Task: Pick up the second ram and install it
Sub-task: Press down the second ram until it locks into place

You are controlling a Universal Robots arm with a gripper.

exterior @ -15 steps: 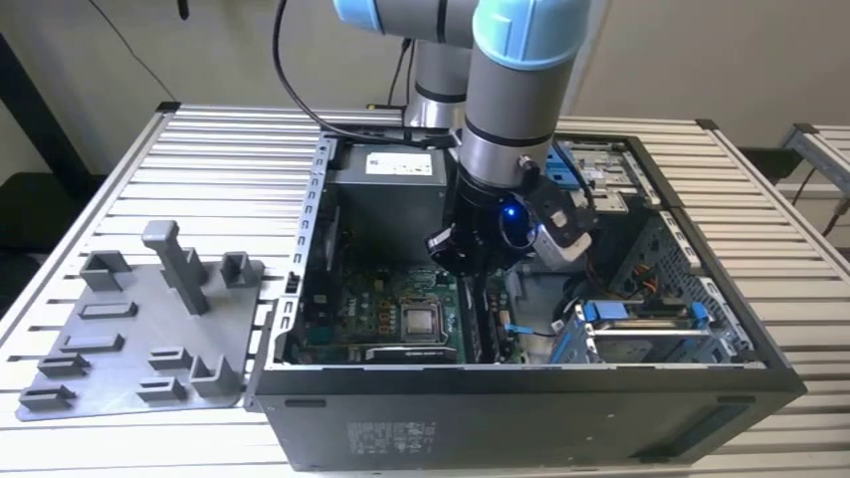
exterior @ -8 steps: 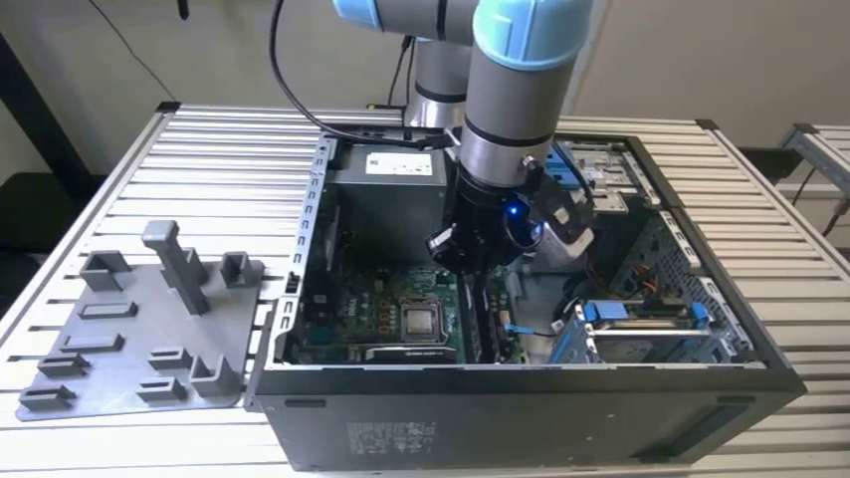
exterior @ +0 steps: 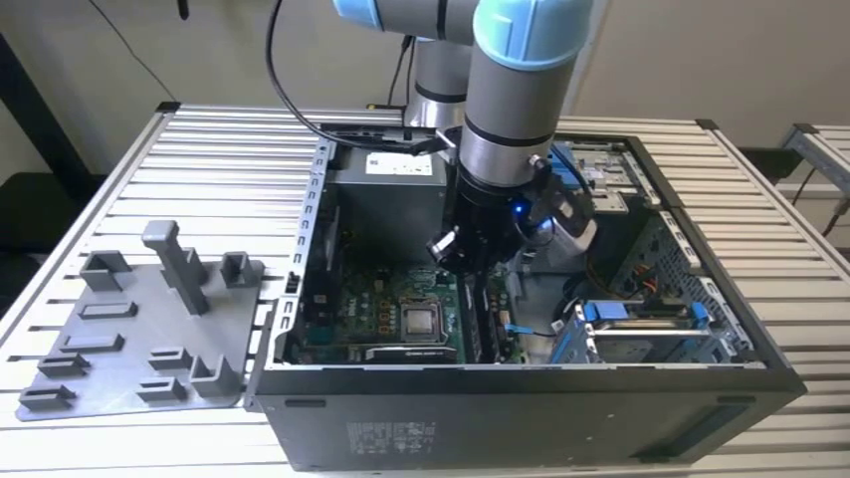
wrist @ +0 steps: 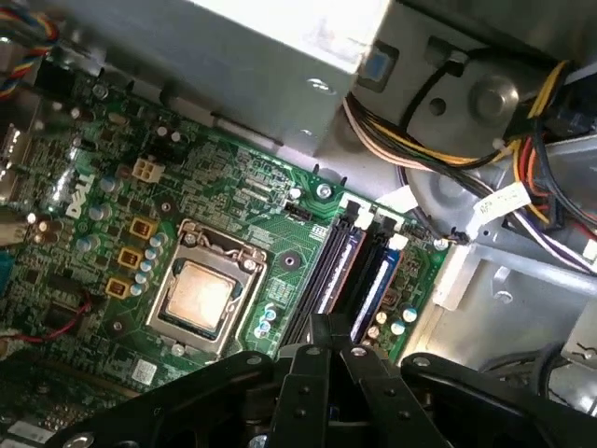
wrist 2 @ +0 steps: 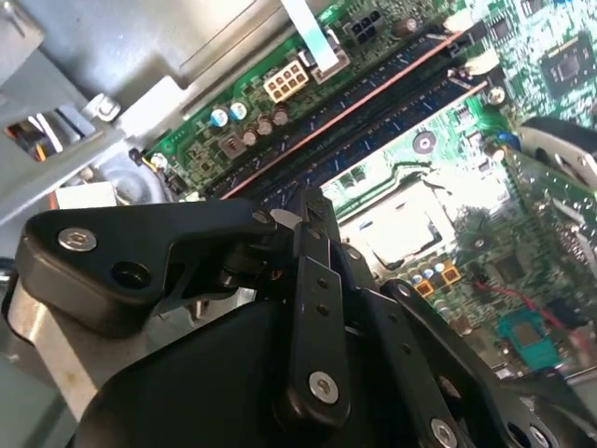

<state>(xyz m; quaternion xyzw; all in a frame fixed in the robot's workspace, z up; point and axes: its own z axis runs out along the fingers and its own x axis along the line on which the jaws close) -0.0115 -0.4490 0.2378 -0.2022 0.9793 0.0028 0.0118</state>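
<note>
One arm: a grey robot arm with light-blue joints (exterior: 519,119) reaches down into an open black computer case (exterior: 531,373) in the exterior view.
Claw: the black claw (wrist: 328,327) hangs low over the green motherboard (wrist: 280,233), over the far half of the memory slots; it is together and clamped on nothing.
Second ram: the long thin dark-blue circuit-board stick (wrist: 338,271) stands on its edge in the slot area beside the square silver processor socket (wrist: 201,299), and its far half runs directly under the claw tip.
Neighbour stick: a similar blue stick (wrist: 375,280) stands just beside it and parallel, on the side away from the socket.
Cables: a bundle of coloured wires (wrist: 485,159) lies past the far end of the slots.
Fixture: a grey plastic plate with blocks and posts (exterior: 133,329) lies on the ribbed metal surface (exterior: 226,179), at the exterior view's left of the case.
</note>
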